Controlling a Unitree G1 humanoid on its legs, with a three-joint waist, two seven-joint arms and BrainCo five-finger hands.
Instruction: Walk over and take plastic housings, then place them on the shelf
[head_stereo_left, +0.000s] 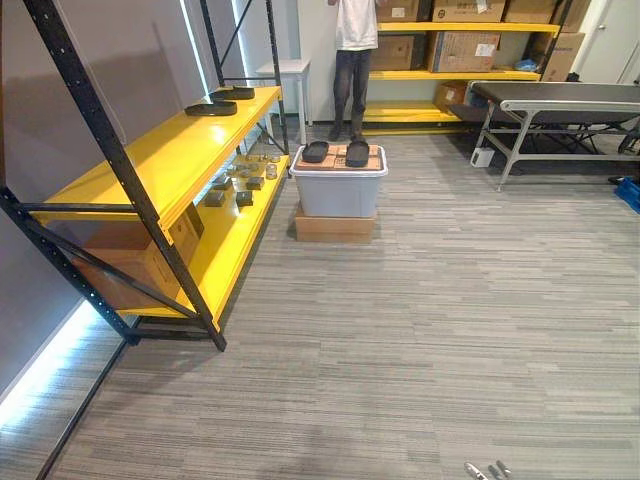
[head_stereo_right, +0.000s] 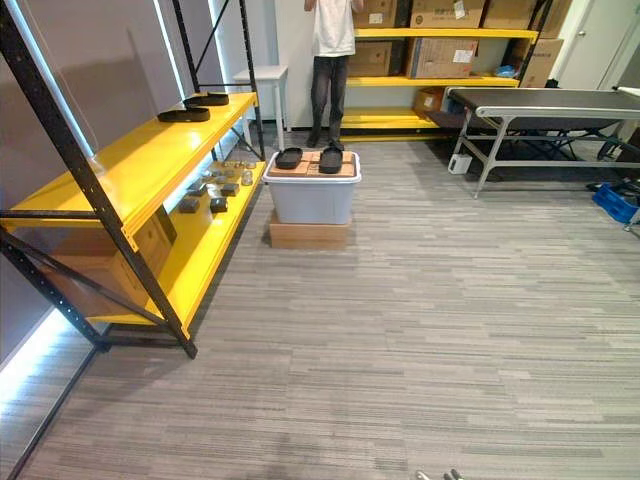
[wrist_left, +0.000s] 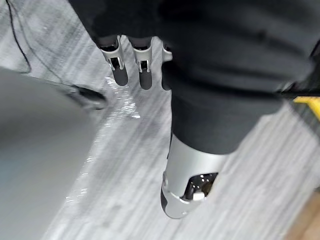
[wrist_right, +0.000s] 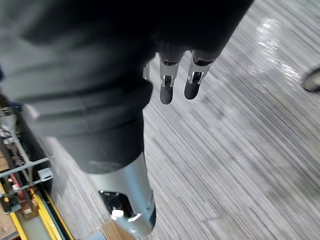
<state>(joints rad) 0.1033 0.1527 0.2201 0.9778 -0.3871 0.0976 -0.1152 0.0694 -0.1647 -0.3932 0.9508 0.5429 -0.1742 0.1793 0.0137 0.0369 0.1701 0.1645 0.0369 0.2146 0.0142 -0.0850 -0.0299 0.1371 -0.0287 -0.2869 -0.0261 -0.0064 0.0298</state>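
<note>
Plastic housings (head_stereo_left: 315, 151), two dark ovals, lie side by side on a cardboard sheet atop the grey bin (head_stereo_left: 338, 195) in the upper middle of the frame. The bin itself stands on a low cardboard box (head_stereo_left: 334, 227). Two similar dark pieces (head_stereo_left: 211, 108) rest on the top board of the yellow shelf (head_stereo_left: 160, 160) at the left. The left hand (wrist_left: 119, 70) and the right hand (wrist_right: 166, 87) both hang over bare carpet, fingers straight and holding nothing, well apart from the bin.

The whole walk is likely ahead, and the risks lie there. Stopping short would leave the housings out of reach. Walking too close could knock the bin, which looks easy to shift on its box, and the loose housings might slide off. A person (head_stereo_left: 352, 60) stands just behind the bin, so a long reach could come close to them. The shelf's slanted black brace (head_stereo_left: 120, 170) at the left could catch an arm on the turn.
</note>
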